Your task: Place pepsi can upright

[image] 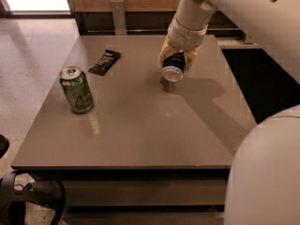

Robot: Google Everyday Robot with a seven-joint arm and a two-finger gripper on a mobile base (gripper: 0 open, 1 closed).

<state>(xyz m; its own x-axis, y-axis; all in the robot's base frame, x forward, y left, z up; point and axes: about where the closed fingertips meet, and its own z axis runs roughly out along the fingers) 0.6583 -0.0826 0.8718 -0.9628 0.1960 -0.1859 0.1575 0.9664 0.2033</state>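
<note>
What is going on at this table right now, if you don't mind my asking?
The robot's tool is over the far side of the table, closed around the pepsi can. The can lies on its side in the grip, one silver end facing the camera. It seems to hang just above the surface, so it is not yet upright. A green can stands upright near the left edge, and a black packet lies flat behind it, both apart from the tool.
</note>
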